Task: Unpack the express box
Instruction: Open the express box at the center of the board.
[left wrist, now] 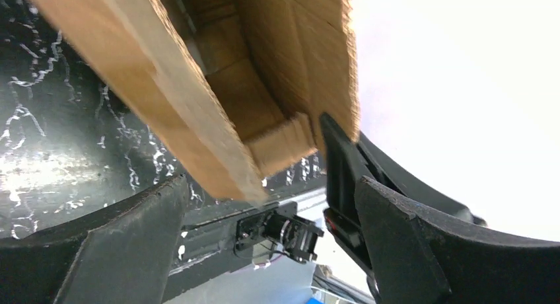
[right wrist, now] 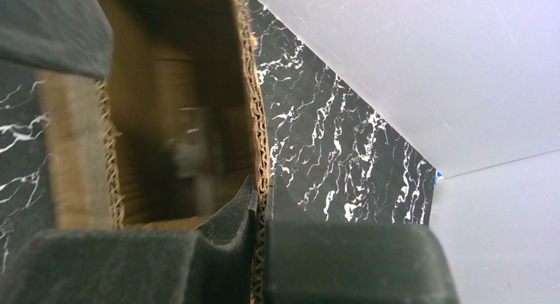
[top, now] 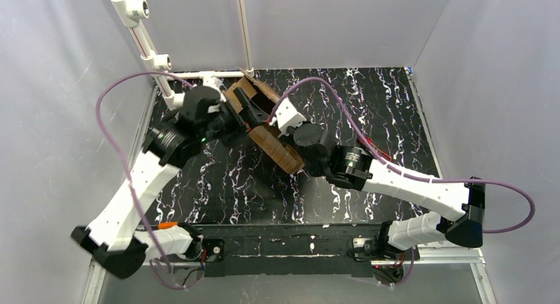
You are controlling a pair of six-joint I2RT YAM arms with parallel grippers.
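- Right claw (right wrist: 261,199): clenched on a side wall of the express box (top: 282,155), one finger inside and one outside the corrugated edge.
- Left claw (left wrist: 254,157): released, jaws spread wide. A cardboard panel of the carton passes between them, and the right-hand finger (left wrist: 340,162) is clear of the cardboard edge. I see no grip.
- Location: in the overhead view the carton runs from the middle of the table (top: 370,112) out toward 11 o'clock, reaching the far edge. The left claw is at its 9 o'clock side and the right claw at its 3 o'clock side. I cannot tell whether it rests flat or is lifted.
- Done, in my judgement: the carton is open, since both wrist views look straight into its bare interior.
- Left: I see a red object lying outside it, but I judge the emptying not yet done. A pale shape (right wrist: 193,152) shows inside, too blurred to identify.
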